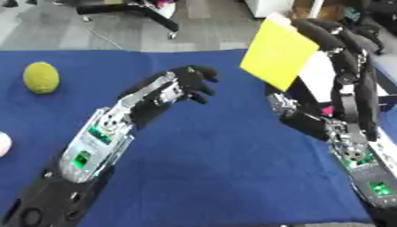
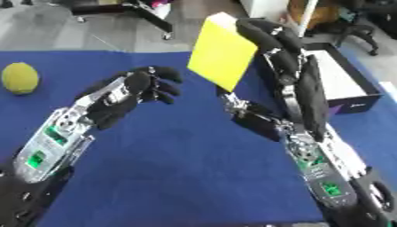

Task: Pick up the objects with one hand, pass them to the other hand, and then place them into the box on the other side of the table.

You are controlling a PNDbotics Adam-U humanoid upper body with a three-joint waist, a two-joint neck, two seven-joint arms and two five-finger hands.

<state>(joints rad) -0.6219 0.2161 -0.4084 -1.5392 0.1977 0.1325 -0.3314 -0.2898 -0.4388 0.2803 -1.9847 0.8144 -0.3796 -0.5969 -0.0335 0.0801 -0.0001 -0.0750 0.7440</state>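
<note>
My right hand is raised above the table, which is covered with a blue cloth. Its fingers are curled over the top edge of a yellow block and clamp it there. The block hangs tilted, its lower corner pointing down toward the middle of the table, and it touches nothing but my right hand. My thumb is not clearly visible behind the block.

My left hand is stretched out over the middle of the table, just beside the block on its left and apart from it. Its fingers are partly curled and hold nothing. The left forearm runs back from the hand to the near left corner of the table.

A yellow-green ball lies on the cloth near the far left edge, well apart from both hands. A small pale pink object shows at the left edge of the table, nearer to me than the ball; it is cut off by the left eye view's border, so I cannot tell what it is.

A box with dark walls and a white inside stands at the right edge of the table, toward the far right corner, behind my right arm. My right forearm hides part of its near side. The block is up in the air to the left of the box, not over it.
</note>
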